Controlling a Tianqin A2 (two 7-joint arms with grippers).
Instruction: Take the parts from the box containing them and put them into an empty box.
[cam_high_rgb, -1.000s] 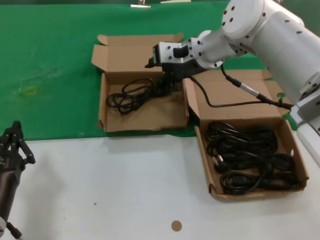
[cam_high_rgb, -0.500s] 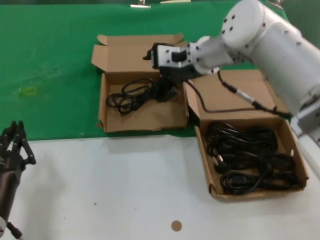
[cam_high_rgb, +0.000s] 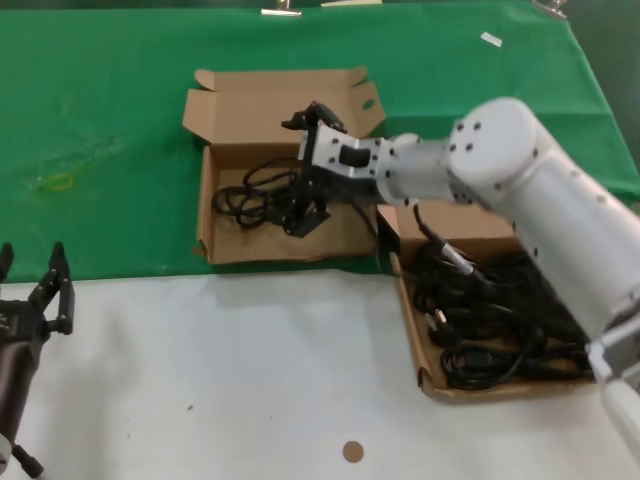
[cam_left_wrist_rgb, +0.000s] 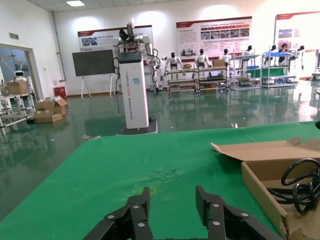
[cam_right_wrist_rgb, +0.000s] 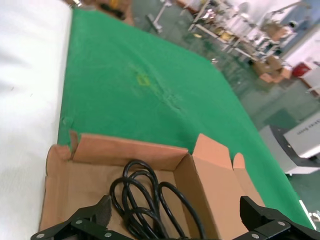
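At the lower left of the head view your left gripper (cam_high_rgb: 35, 300) sits parked over the white table (cam_high_rgb: 250, 380), fingers spread and holding nothing; the left wrist view confirms the gap between them.

Move right to the upper centre: the empty box (cam_high_rgb: 215, 205) lies on the green cloth (cam_high_rgb: 100, 120), lid folded back, and it is no longer truly empty, since one looped cord (cam_high_rgb: 250, 195) lies inside toward its left half. Your right gripper (cam_high_rgb: 305, 205) hangs low over the middle of this box, just beside that cord. The right wrist view shows its fingers (cam_right_wrist_rgb: 92, 220) set wide apart with the cord's loops on the box floor between them, gripping nothing.

At the lower right of the head view, the box containing them (cam_high_rgb: 425, 375) holds the rest of the parts (cam_high_rgb: 490, 330), a tangled heap of black coils partly hidden by your right arm.

Expect these cords to be light, floppy and springy: a loop will sag, uncoil and likely drag a neighbour along. The cable sheath looks smooth, so a pinch on a single strand may slip. You would do better to close across several bundled strands near the middle of one coil, or just behind a chunky plug, which is the only stiff part.
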